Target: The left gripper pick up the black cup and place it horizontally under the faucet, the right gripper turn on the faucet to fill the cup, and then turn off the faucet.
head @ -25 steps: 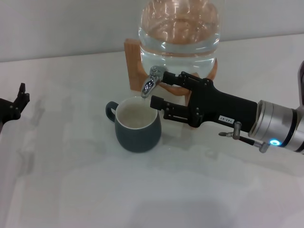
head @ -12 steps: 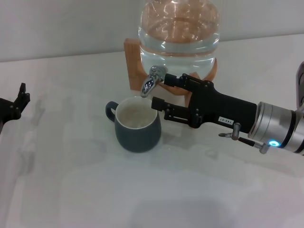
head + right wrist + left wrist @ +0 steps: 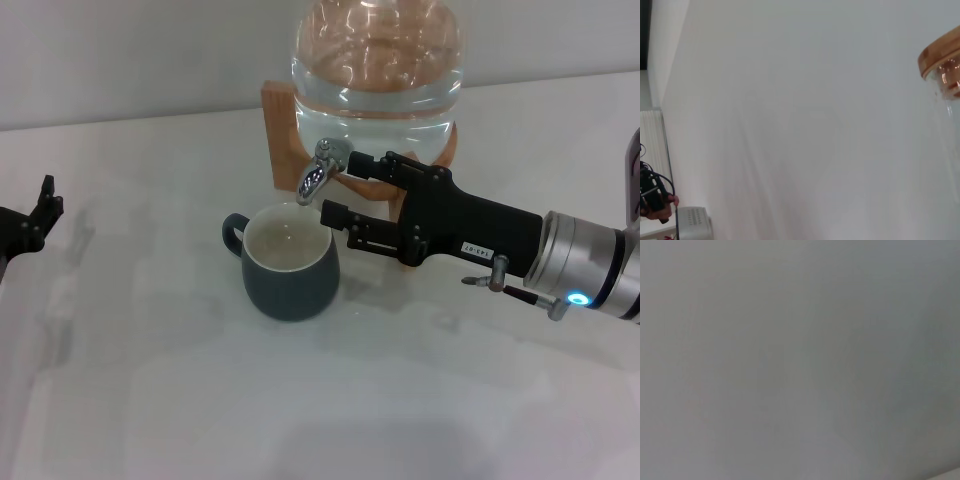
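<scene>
The cup [image 3: 289, 262] stands upright on the white table [image 3: 150, 380] directly below the faucet [image 3: 318, 178], its loop handle pointing away from the right gripper [image 3: 340, 189] and its cream inside showing. The faucet sticks out from a glass jar [image 3: 377, 70] on a wooden stand [image 3: 278, 130] behind the cup. The right gripper reaches in from the cup's right with its fingers spread apart, the upper finger [image 3: 385, 166] touching the faucet's lever side and the lower finger [image 3: 345, 219] just beside the cup's rim. The left gripper [image 3: 38, 212] sits well apart to the cup's left, holding nothing; whether its prongs are wide or narrow cannot be told.
</scene>
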Tool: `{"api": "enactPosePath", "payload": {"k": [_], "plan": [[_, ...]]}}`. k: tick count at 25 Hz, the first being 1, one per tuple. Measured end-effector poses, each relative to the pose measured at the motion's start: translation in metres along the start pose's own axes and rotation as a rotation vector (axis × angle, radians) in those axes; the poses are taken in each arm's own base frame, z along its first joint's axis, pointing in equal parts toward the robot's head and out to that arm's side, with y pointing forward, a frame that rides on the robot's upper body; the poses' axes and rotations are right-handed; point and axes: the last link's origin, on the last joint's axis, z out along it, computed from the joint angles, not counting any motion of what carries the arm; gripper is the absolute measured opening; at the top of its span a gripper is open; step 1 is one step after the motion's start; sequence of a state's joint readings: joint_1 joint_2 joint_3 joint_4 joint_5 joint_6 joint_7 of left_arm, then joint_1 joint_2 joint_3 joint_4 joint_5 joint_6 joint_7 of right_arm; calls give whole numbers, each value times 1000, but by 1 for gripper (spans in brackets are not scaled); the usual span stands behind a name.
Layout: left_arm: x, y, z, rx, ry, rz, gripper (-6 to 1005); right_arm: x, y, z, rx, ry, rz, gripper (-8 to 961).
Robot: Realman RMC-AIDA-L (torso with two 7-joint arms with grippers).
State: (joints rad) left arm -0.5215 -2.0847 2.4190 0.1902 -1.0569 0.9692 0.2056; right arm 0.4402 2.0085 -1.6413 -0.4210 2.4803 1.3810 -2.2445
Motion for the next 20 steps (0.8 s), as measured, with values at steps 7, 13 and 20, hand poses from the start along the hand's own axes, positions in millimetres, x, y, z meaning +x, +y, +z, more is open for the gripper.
{"api": "enactPosePath", "payload": {"k": [7,13,20], "plan": [[-1,0,-1,1,-2,1,894,-9,3,-2,-32,-50,-3,806],[-1,0,-1,1,-3,1,894,-15,3,-9,-32,-94,1,806],[-1,0,-1,1,-3,1,894,-20,-18,-26,94,-106,-26,806]]}}
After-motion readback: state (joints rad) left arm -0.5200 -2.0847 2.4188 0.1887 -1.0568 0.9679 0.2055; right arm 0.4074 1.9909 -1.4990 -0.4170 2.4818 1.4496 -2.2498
